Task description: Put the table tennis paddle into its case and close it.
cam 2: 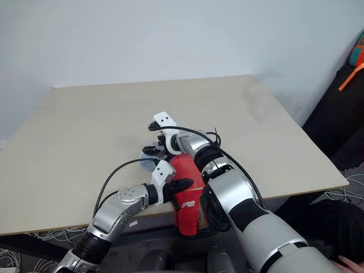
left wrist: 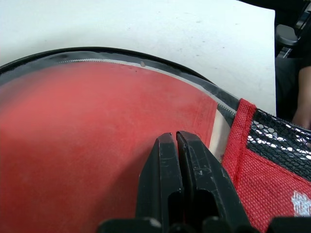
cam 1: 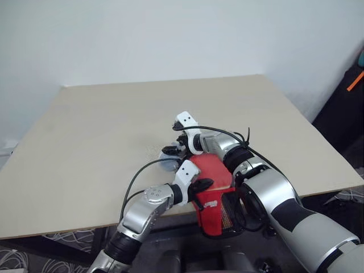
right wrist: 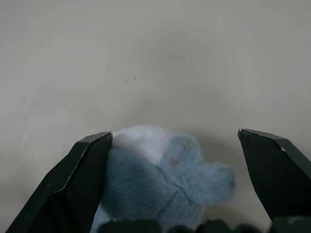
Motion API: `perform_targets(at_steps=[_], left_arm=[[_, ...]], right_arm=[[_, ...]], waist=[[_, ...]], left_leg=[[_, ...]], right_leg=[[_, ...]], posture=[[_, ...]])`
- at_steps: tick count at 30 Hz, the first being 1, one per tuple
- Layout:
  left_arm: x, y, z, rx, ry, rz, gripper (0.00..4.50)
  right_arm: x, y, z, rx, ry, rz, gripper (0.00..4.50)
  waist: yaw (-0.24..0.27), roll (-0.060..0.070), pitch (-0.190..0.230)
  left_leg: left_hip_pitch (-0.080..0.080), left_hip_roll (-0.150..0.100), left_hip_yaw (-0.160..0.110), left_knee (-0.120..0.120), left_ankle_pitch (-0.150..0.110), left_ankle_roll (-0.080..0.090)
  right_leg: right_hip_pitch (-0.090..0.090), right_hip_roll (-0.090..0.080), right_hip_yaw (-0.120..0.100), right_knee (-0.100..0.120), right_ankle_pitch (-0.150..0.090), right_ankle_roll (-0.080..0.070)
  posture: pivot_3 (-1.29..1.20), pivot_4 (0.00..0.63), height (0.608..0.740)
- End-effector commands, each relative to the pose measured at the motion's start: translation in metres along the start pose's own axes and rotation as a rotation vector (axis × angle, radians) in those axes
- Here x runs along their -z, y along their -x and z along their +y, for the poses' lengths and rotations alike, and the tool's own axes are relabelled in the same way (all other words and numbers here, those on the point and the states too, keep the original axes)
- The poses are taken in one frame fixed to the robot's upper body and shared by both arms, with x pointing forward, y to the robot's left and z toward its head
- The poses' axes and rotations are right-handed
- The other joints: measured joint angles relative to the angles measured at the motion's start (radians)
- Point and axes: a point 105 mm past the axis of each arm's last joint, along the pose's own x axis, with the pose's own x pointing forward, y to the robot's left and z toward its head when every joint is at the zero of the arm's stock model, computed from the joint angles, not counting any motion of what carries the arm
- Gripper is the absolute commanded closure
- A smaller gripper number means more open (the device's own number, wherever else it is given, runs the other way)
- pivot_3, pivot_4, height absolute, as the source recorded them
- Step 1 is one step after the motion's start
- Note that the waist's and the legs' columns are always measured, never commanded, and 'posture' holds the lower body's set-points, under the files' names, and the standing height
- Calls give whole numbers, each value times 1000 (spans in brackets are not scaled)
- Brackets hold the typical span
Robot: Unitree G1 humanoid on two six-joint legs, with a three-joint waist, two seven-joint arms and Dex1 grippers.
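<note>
The left gripper [left wrist: 176, 141] has its two black fingers pressed tight together, resting on the clear plastic panel of the case [cam 1: 213, 196], through which the red rubber face of the table tennis paddle [left wrist: 87, 145] shows; it seems to be pinning the pouch down more than gripping any part of it, which would keep the soft case from sliding while the other arm works. The right gripper [right wrist: 175, 141] is spread wide, its fingers standing either side of a small pale blue plush thing [right wrist: 160, 174] that lies on the table [cam 1: 85, 131] just beyond the rounded end of the case. What that fuzzy thing is cannot be made out, nor whether it is fastened to the zip; nothing is held yet. The paddle looks already inside the case, the black zip edge curving round its head, so the closing step appears to be what remains. The case lies at the near edge of the table, its mesh-pocket end [left wrist: 277, 145] hanging past the edge, so a pull toward the robot could drag it off. Beyond and to both sides the tabletop is bare, leaving free room for the right arm to sweep.
</note>
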Motion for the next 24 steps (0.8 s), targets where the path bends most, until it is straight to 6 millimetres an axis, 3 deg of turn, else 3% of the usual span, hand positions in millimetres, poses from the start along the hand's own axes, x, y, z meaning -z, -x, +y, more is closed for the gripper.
perform_targets(at_steps=[1,11,24], left_arm=[[2,1,3,-20,-9,16,4459],[1,-1,6,-24,-7,14,4459],[3,-1,7,-32,-1,17,4459]], right_arm=[[-5,5,-2,-13,63,12,0],[17,14,2,-130,151,153,0],[18,23,-9,-106,182,159,0]], waist=[[0,0,0],[0,1,-1],[0,1,-1]], left_leg=[[0,0,0,0,0,0],[0,0,-1,1,0,0],[1,-1,-4,2,0,-1]], right_leg=[[0,0,0,0,0,0],[1,0,-1,0,0,0],[3,0,-3,0,1,-1]], posture=[[0,0,740],[0,0,740],[0,0,740]])
